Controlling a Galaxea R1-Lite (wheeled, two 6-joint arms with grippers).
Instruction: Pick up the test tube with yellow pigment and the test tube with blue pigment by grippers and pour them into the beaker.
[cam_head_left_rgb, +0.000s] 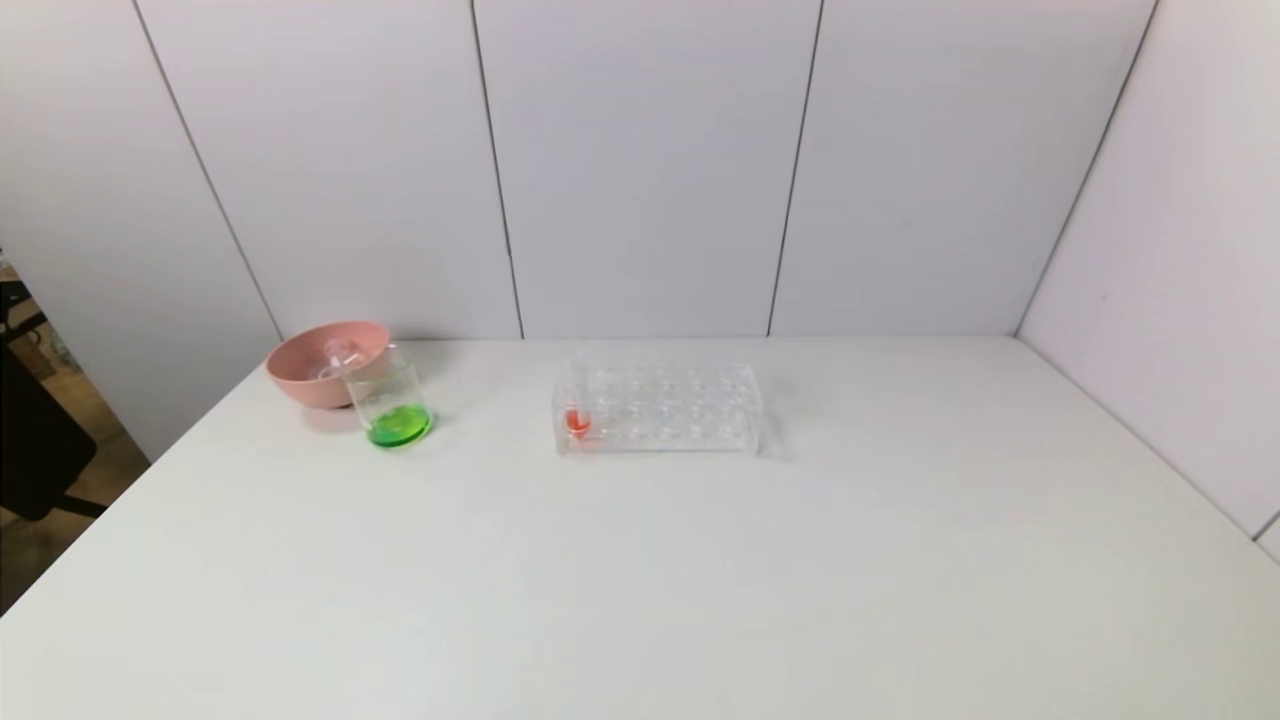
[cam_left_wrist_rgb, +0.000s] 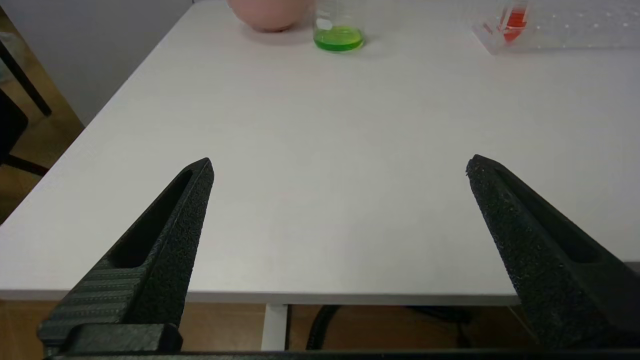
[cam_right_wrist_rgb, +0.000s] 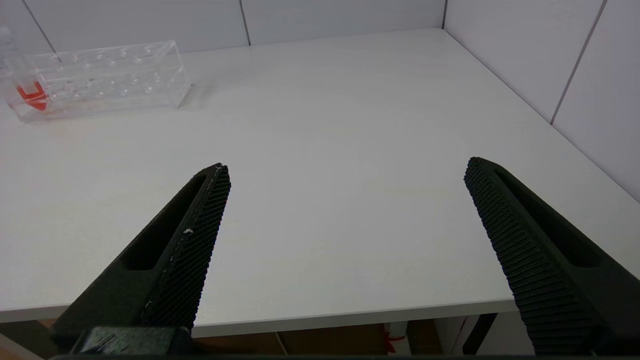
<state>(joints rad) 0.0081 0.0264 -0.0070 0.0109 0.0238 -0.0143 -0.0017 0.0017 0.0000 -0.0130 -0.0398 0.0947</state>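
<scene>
My left end effector (cam_left_wrist_rgb: 340, 165) is hanging at the near edge of the surface (cam_left_wrist_rgb: 320, 150), its two tapered black fingers (cam_left_wrist_rgb: 185, 210) spread wide apart and gripping nothing. My right end effector (cam_right_wrist_rgb: 345, 167) is waiting at the same near edge, farther to the right, its fingers (cam_right_wrist_rgb: 200, 220) likewise standing apart and empty; neither one is appearing in the head view. The inner faces of all four fingers are showing a rough, grippy texture, grainy on the left pair and finely ribbed on the right.

Well beyond them, on my left, the beaker (cam_head_left_rgb: 392, 405) is standing upright: a small clear glass vessel with straight sides, holding a shallow layer of bright green liquid. I am judging that green to be yellow and blue pigment already mixed, so the pouring appears done and both arms appear to be clear of the work. Touching or just behind the beaker, a rounded matte pink bowl (cam_head_left_rgb: 320, 362) is sitting with something clear inside it; these may be the emptied tubes, but I cannot tell. Neither the test tube with yellow pigment nor the test tube with blue pigment is identifiable anywhere.

Near the middle, a clear many-holed rack (cam_head_left_rgb: 660, 408) is holding one red-liquid tube (cam_head_left_rgb: 577, 418) at its left end. The next move, as I judge it, is calling for little: keeping both end effectors back and leaving the red tube alone.
</scene>
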